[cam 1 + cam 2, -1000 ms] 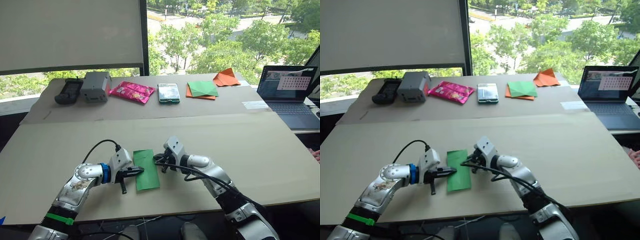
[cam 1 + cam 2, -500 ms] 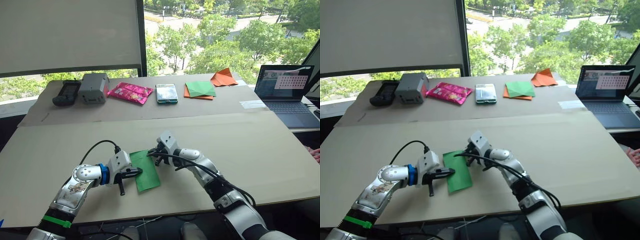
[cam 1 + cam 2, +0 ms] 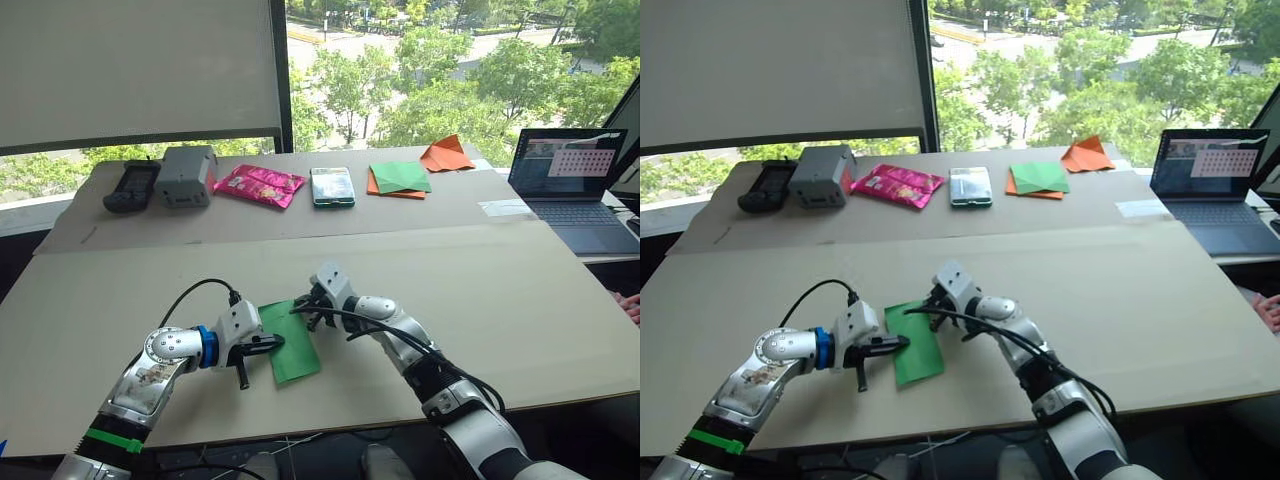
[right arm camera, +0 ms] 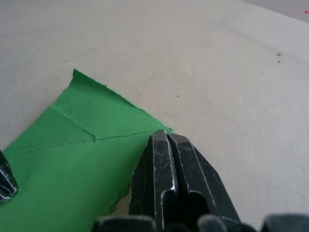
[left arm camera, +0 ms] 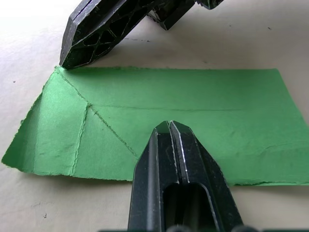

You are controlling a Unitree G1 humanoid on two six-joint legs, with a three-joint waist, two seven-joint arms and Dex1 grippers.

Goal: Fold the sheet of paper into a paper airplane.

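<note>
The sheet of paper (image 3: 291,340) lies flat on the near part of the table (image 3: 500,300), folded into a narrow strip with creases running to its far end. It is between the 2 grippers and well apart from the green sheet stacked on orange paper (image 3: 403,179) and the folded orange paper (image 3: 447,155) at the far edge.

Over the last second the right gripper (image 3: 312,308) has moved from the strip's right long edge up to its far right corner, and the strip now sits slightly turned, its far end swung toward the robot's left. That suggests the job has shifted from flattening the long fold to working the nose, where the creases already mark the corner folds; the plane is far from finished.

The left gripper (image 5: 170,126) has its fingers pressed together, the tip resting on the paper about midway across its width, pinning it and holding nothing. The right gripper's fingers are likewise pressed together in the right wrist view; the tip sits at the far corner, though whether it touches paper or only table beside it is hard to judge.
</note>
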